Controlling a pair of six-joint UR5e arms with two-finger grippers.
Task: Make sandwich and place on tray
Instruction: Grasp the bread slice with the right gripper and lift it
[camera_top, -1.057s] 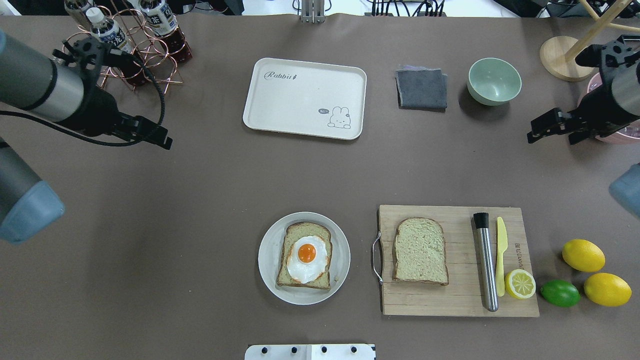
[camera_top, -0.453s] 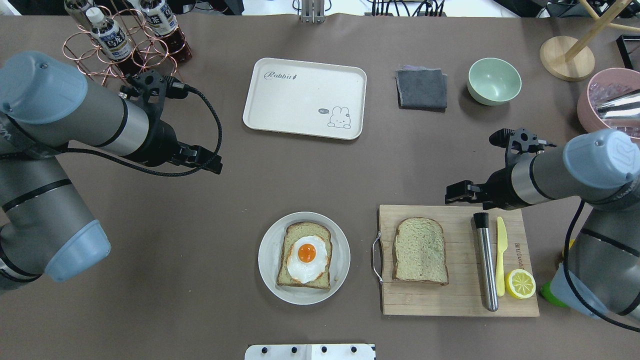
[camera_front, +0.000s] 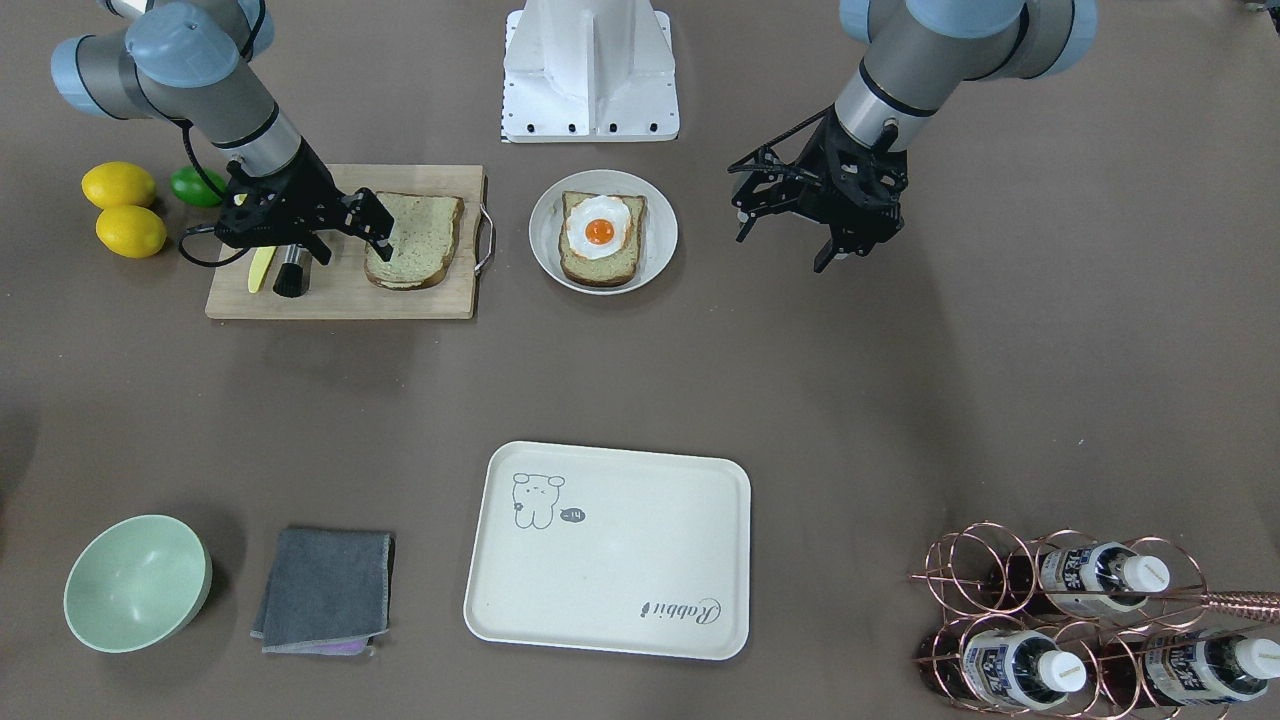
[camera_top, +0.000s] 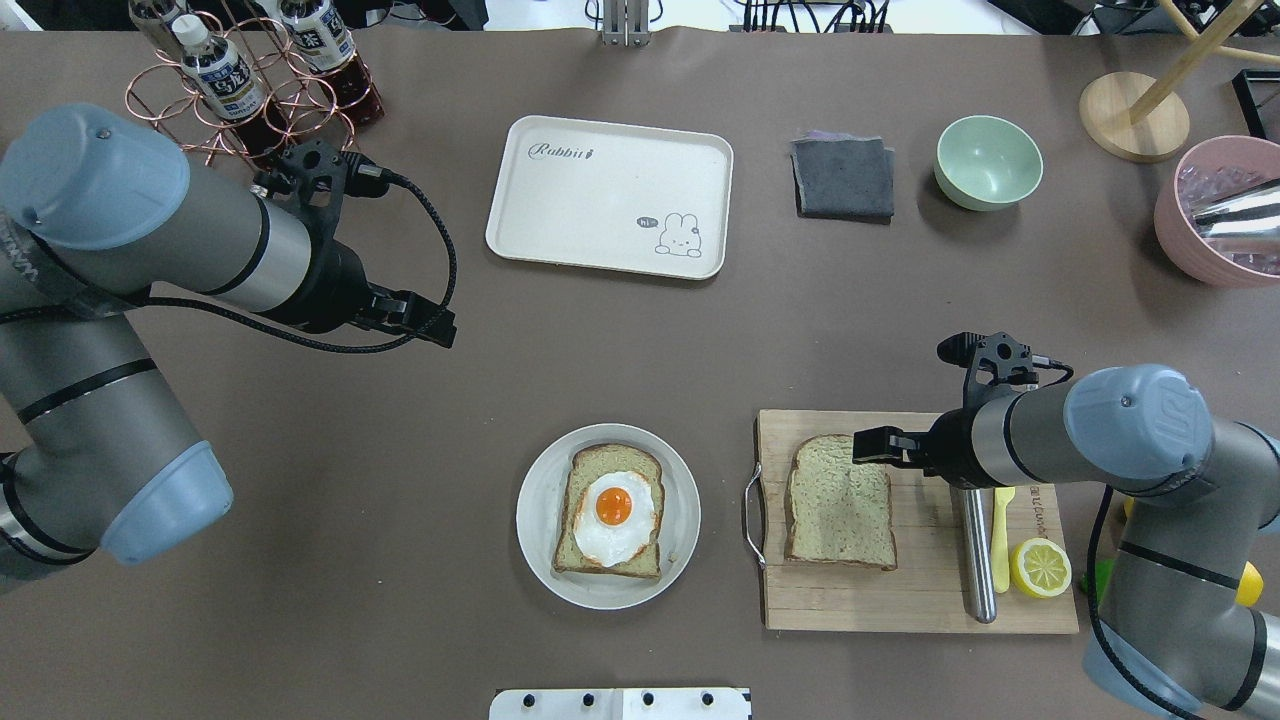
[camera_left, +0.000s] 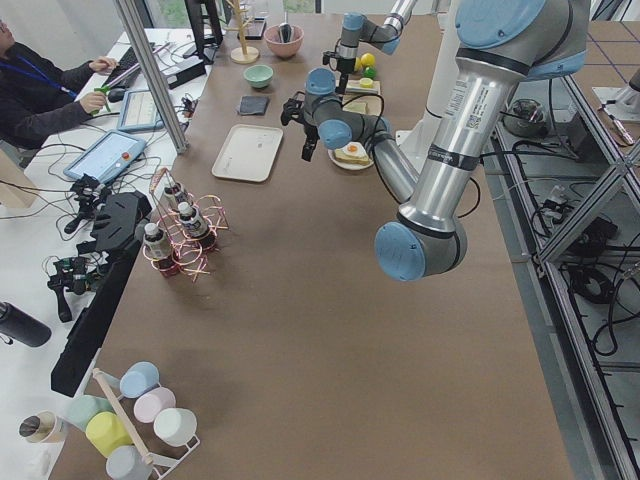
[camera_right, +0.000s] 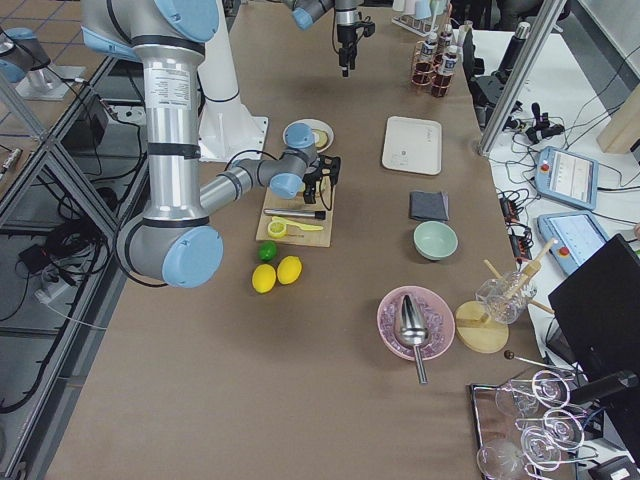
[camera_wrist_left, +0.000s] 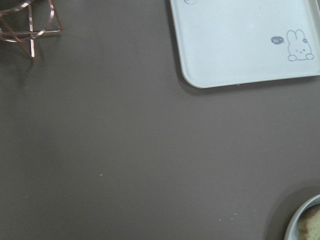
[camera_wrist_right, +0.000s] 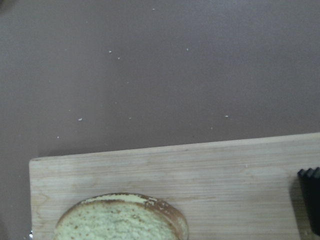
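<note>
Overhead exterior: my right jaws wide, above far edge of loose slice (camera_top: 838, 505);
Left jaws: wide, hovering over bench (camera_top: 400, 450);
Next: I drop, pinch slice, cap egg (camera_top: 612, 515)

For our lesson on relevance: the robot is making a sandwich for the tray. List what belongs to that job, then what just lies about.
Job: plain bread slice, egg-topped slice, tray.
Lying about: green bowl, grey cloth, lemons, lime, bottles, yellow knife.

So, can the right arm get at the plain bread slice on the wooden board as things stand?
Probably yes. The right gripper hangs over a corner of the bread slice, fingers apart, nothing lies on top, and the steel rod lies apart beside it.
</note>
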